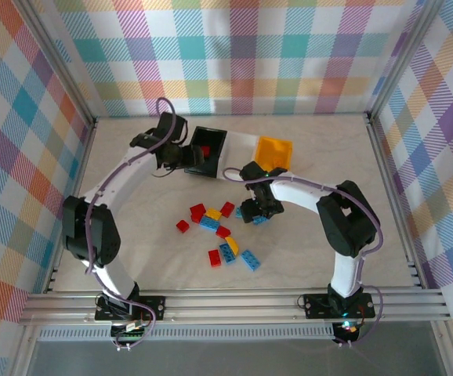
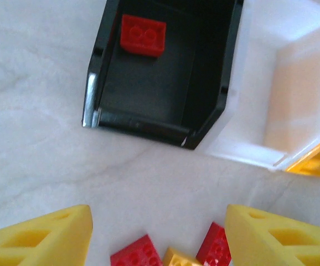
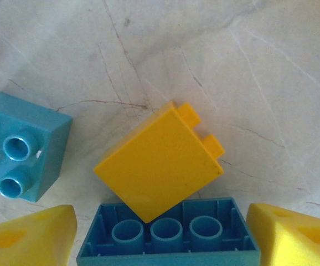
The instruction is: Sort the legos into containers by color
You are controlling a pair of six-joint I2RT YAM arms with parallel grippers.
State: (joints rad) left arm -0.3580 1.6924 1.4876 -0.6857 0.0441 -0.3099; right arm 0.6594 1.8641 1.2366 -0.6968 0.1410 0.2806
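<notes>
In the right wrist view, a blue plastic studded brick (image 3: 168, 237) lies hollow side up squarely between the yellow fingers (image 3: 293, 238) of the right tool (image 3: 160, 221). Its ends reach both fingers, but I cannot tell whether they pinch it. A yellow-orange plastic brick (image 3: 160, 160) lies tilted at 12 o'clock from it, one corner overlapping the blue brick's rim. A second blue brick (image 3: 21, 147), showing two round studs, sits at 10 o'clock on the marbled bench (image 3: 248, 66).

The left tool (image 2: 159, 235) is spread wide with nothing between its fingers. At 12 o'clock from it stands the black plastic rectangular bin (image 2: 143, 126), holding one red brick (image 2: 143, 34). The white bin (image 2: 248, 138) joins it at 3 o'clock, then the yellow-orange bin (image 2: 318, 163). From above, the loose pile of red, blue and yellow bricks (image 1: 209, 224) lies at 6 o'clock from the bins.
</notes>
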